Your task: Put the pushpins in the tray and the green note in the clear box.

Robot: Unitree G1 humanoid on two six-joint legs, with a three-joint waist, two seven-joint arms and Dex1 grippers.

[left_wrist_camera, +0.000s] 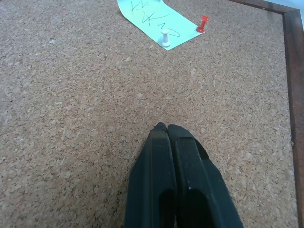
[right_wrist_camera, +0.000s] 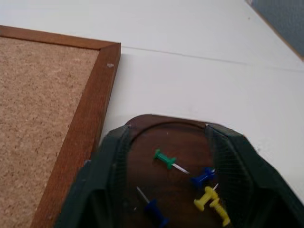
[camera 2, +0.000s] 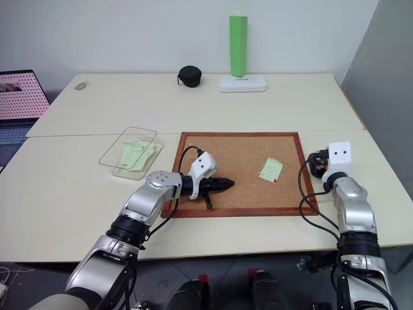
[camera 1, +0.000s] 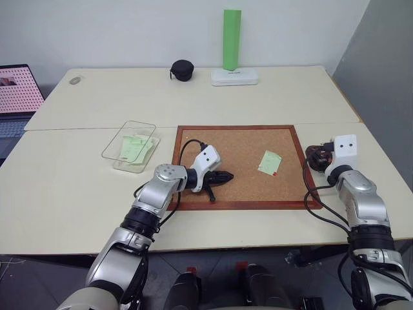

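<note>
Two pushpins (left_wrist_camera: 165, 38) pin the green note (camera 1: 269, 162) to the corkboard (camera 1: 245, 194); left end effector (left_wrist_camera: 166, 130) pressed together, right end effector (right_wrist_camera: 166, 161) spread over the tray (right_wrist_camera: 166, 137).

The green note (left_wrist_camera: 153, 19) bears handwritten marks, too scrawled to read.

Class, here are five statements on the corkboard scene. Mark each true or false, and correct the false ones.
1. The left claw is shut. True.
2. A green note lies on the corkboard. True.
3. The tray is empty. False: it holds several pushpins, green, blue and yellow.
4. The clear box sits on the corkboard. False: it stands on the table, to the left of the corkboard.
5. A red pin stands at the note's corner. True.
</note>
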